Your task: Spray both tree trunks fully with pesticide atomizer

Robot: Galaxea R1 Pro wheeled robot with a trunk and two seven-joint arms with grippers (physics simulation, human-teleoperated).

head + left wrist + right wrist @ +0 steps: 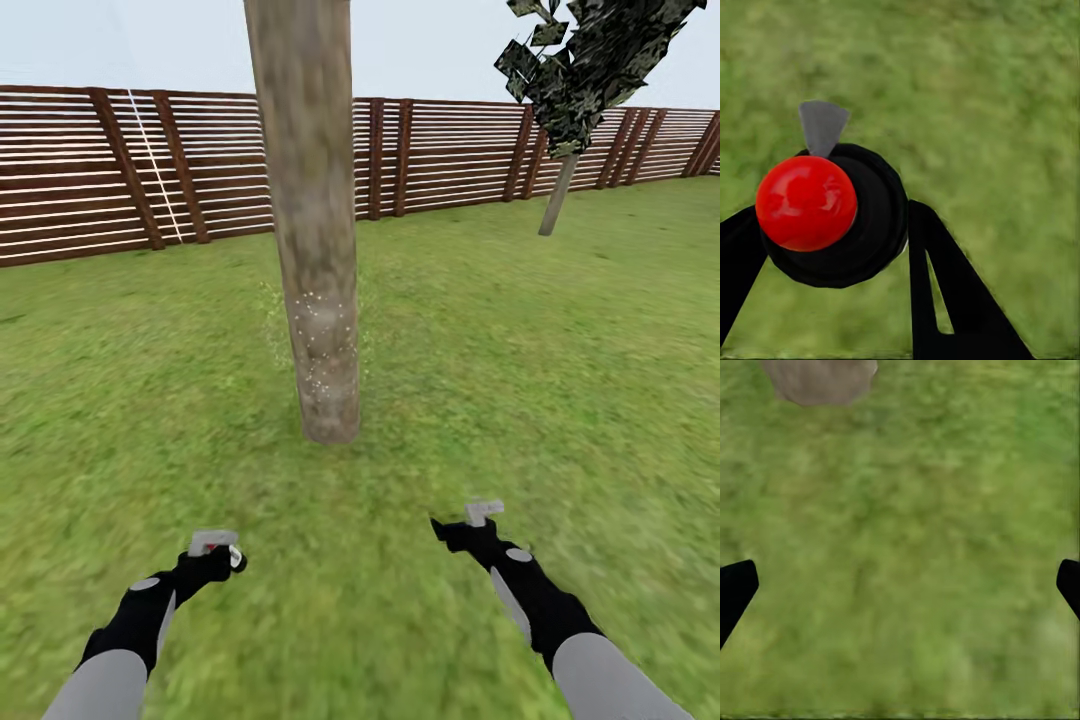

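Observation:
A thick, mottled beige-grey tree trunk (312, 220) rises from the lawn straight ahead, and its base (817, 376) also appears in the right wrist view. Pale spray specks (322, 335) hang around its lower part. My left gripper (215, 553) (832, 255) is low on the left, short of the trunk, shut on the pesticide atomizer (233, 560). In the left wrist view the atomizer (862, 225) is a round black body with a red knob and a grey tab. My right gripper (470, 523) (900, 585) hovers open over grass, holding nothing.
A brown slatted fence (450, 150) closes off the lawn behind the trunk. A leaning tree with dark jagged foliage (580, 70) stands at the back right on a thin stem (557, 198). Open grass (560, 360) lies all around the trunk.

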